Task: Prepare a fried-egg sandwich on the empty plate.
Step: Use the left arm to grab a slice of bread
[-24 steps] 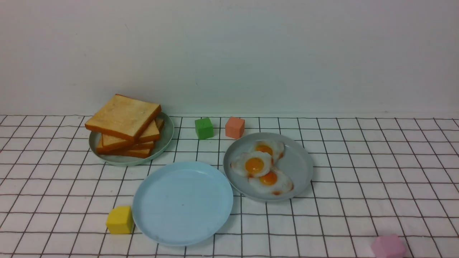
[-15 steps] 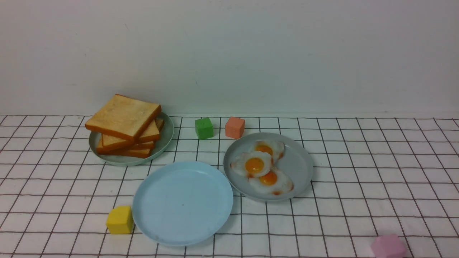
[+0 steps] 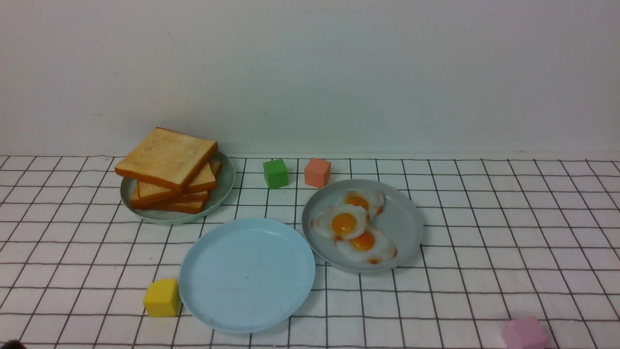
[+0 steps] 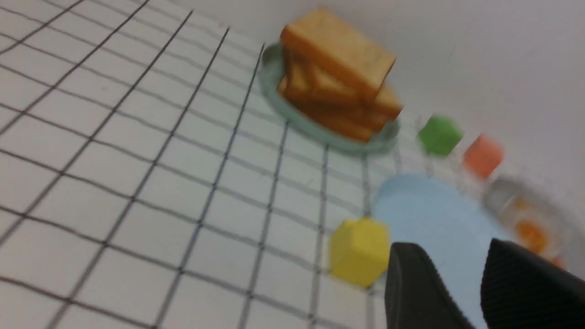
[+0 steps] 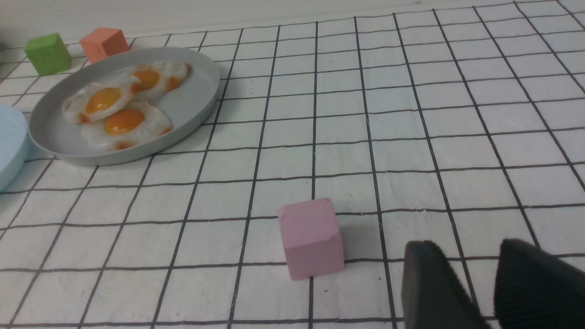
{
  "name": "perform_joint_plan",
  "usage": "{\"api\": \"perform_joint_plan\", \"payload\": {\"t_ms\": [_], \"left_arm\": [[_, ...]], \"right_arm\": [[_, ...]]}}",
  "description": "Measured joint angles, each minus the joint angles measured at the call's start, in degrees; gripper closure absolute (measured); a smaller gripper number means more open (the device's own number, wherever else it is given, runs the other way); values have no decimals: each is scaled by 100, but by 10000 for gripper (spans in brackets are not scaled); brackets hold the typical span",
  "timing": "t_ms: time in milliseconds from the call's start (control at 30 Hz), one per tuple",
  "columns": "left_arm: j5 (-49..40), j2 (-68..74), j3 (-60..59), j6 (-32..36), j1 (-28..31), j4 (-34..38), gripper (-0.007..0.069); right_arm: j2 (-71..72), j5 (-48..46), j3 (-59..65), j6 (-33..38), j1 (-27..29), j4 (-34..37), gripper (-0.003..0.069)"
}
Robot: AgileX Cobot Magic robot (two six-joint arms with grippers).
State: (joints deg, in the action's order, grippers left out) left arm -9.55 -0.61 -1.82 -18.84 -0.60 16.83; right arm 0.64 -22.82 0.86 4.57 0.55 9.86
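Currently the left gripper (image 4: 450,249) is held parted and empty just short of the bare blue plate (image 4: 425,210); the right gripper (image 5: 466,249), likewise parted, is seen beside a pink cube (image 5: 311,237).

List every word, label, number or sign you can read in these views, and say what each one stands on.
No readable text in any view.
The toast stack, fried eggs, pale blue plate, grey-blue plate and grey-green plate are plain.
The green cube, orange cube, yellow cube and pink cube carry no marks.
The checked cloth shows only grid lines; the left wrist view is blurred, but nothing like lettering appears there.
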Motion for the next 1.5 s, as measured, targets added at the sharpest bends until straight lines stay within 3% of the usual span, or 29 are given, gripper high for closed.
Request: {"api": "perform_joint_plan", "payload": {"t_ms": [167,300,467,567,733,800,1033,1233,1333,1500], "left_arm": [[910,0,0,-630,0,1028,386],[955,0,84,-710,-15,1268,394],[11,370,978,-311,-85,1044,510],[-1034,1541,1899,443,-108,803,625],[-2123,2818,2870,1509,-349,626,638],[-2537,3438,3395,1835,-765,514,638],[-3168,4710,4227,1884,-1438,177,638],[-2854,4921,4292,1956,-1490,179,638],[-2561,4921,4292,1956,-1490,179,638],[-2478,4921,4292,1956,-1490,179,638]], "right_arm": [[0,0,0,0,0,0,419],[0,0,0,0,0,0,419],[0,0,0,0,0,0,419],[0,0,0,0,0,0,419],[0,24,0,329,0,-599,418],[0,41,2,574,0,-1149,418],[0,110,20,716,0,-2018,418],[0,398,58,249,0,-1211,418],[0,593,62,-490,0,3,418],[0,774,62,-1182,0,1133,418]]}}
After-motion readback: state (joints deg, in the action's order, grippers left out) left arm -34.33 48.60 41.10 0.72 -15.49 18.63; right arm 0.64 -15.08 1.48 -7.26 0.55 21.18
